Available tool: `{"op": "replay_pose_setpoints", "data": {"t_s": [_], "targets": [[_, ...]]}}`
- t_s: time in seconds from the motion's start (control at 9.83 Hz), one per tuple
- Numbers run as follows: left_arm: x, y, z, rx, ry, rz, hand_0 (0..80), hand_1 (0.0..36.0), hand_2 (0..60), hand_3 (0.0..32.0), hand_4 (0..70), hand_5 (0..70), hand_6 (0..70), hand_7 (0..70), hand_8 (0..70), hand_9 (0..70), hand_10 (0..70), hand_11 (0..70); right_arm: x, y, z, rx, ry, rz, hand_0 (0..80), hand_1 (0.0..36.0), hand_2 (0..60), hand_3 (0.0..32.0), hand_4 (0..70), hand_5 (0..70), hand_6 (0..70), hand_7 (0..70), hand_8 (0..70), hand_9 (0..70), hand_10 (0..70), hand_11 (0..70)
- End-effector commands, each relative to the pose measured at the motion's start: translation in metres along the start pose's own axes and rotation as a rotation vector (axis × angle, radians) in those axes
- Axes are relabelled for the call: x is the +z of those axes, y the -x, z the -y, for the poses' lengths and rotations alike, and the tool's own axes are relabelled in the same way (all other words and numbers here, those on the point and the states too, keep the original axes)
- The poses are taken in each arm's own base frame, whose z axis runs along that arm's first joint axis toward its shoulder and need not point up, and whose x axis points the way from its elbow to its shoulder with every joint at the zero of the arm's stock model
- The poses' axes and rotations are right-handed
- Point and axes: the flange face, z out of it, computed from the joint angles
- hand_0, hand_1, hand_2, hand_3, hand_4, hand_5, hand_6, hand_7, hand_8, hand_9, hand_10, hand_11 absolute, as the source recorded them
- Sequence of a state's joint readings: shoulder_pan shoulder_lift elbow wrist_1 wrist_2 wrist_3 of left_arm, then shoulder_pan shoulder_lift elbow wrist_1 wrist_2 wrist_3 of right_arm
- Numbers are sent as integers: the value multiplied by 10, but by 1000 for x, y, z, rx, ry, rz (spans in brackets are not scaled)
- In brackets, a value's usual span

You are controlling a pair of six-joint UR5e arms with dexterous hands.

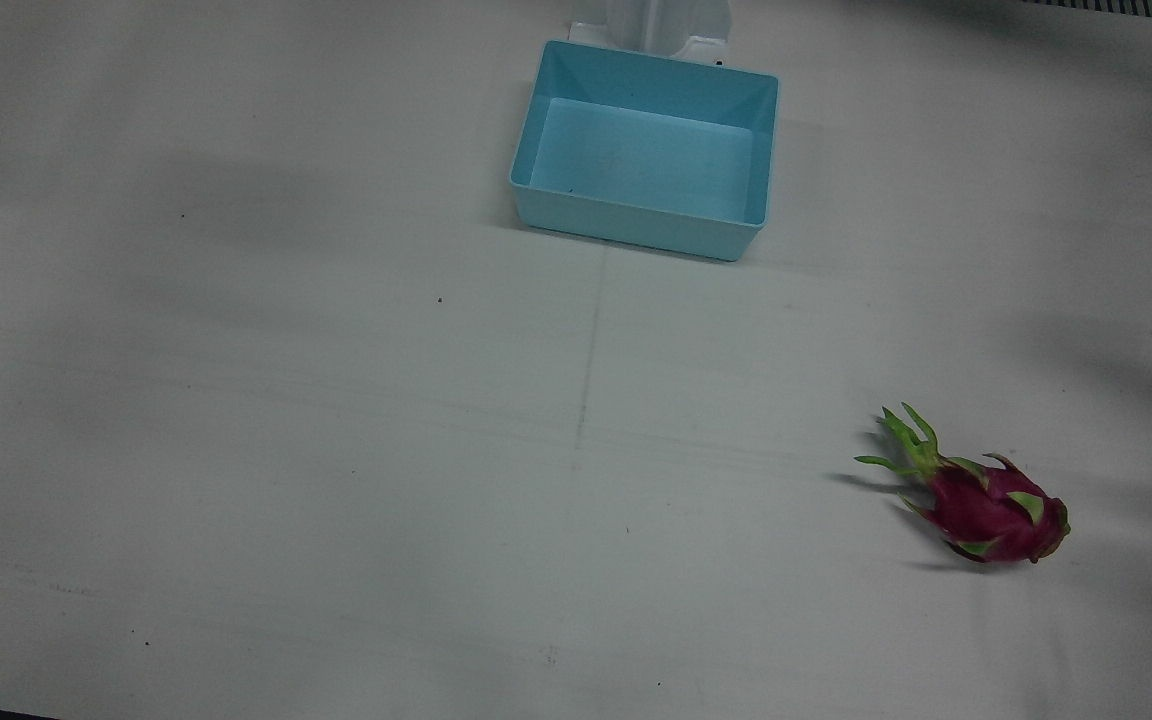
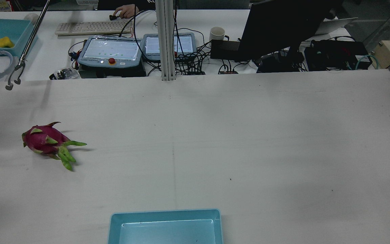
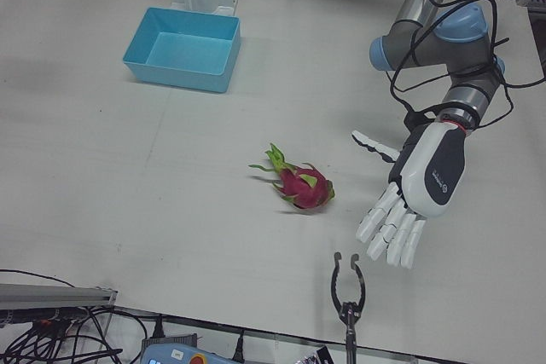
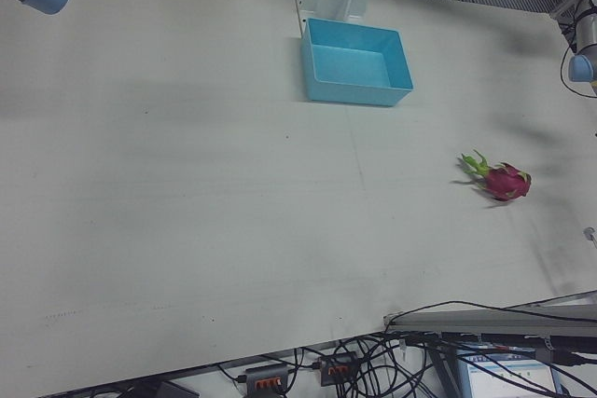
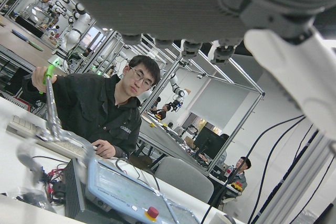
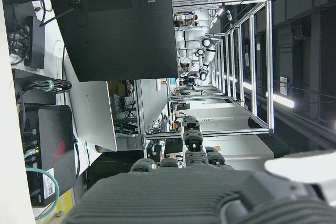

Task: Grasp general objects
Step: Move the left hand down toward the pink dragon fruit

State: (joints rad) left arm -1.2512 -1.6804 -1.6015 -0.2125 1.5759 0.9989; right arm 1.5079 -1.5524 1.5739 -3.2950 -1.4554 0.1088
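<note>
A magenta dragon fruit (image 1: 986, 505) with green scales lies on its side on the white table, on my left arm's half. It also shows in the rear view (image 2: 44, 139), the left-front view (image 3: 303, 187) and the right-front view (image 4: 504, 181). My left hand (image 3: 409, 198) hangs open above the table, fingers spread and pointing level, a hand's width from the fruit and nearer the table's outer edge, not touching it. My right hand (image 6: 184, 198) shows only in its own view, raised, fingers extended, holding nothing.
An empty light-blue bin (image 1: 636, 225) stands at the table's middle near the pedestals, also in the rear view (image 2: 164, 212). An operator's metal grabber tool (image 3: 348, 291) reaches over the table's operator edge, close to my left hand. Monitors, cables and keyboard lie beyond that edge.
</note>
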Motion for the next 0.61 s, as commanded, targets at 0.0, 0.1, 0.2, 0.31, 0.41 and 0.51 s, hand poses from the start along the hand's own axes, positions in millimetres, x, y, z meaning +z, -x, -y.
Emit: {"op": "replay_pose_setpoints", "data": {"t_s": [0.0, 0.1, 0.2, 0.31, 0.41, 0.51], "targets": [[-4, 21, -42, 181, 88, 92, 610, 237, 0, 212, 0, 29, 0, 75, 4, 1, 0, 0, 0, 0, 0, 0, 0, 0, 0, 0, 0, 0, 0, 0, 0, 0, 0, 0, 0, 0], [-2, 39, -64, 234, 125, 121, 598, 233, 0, 252, 0, 21, 0, 65, 1, 0, 0, 0, 0, 0, 0, 0, 0, 0, 0, 0, 0, 0, 0, 0, 0, 0, 0, 0, 0, 0], [-1, 55, -83, 269, 158, 139, 587, 226, 0, 276, 0, 16, 0, 60, 1, 0, 0, 0, 0, 0, 0, 0, 0, 1, 0, 0, 0, 0, 0, 0, 0, 0, 0, 0, 0, 0], [0, 66, -97, 298, 188, 147, 571, 215, 0, 292, 0, 12, 0, 59, 0, 0, 0, 0, 0, 1, 0, 2, 0, 1, 0, 0, 0, 0, 0, 0, 0, 0, 0, 0, 0, 0], [1, 67, -100, 319, 195, 132, 579, 232, 0, 320, 0, 7, 0, 59, 0, 0, 0, 0, 0, 0, 0, 0, 0, 0, 0, 0, 0, 0, 0, 0, 0, 0, 0, 0, 0, 0], [3, 67, -103, 321, 201, 119, 590, 249, 4, 320, 0, 0, 0, 61, 0, 0, 0, 0, 0, 0, 0, 0, 0, 0, 0, 0, 0, 0, 0, 0, 0, 0, 0, 0, 0, 0]]}}
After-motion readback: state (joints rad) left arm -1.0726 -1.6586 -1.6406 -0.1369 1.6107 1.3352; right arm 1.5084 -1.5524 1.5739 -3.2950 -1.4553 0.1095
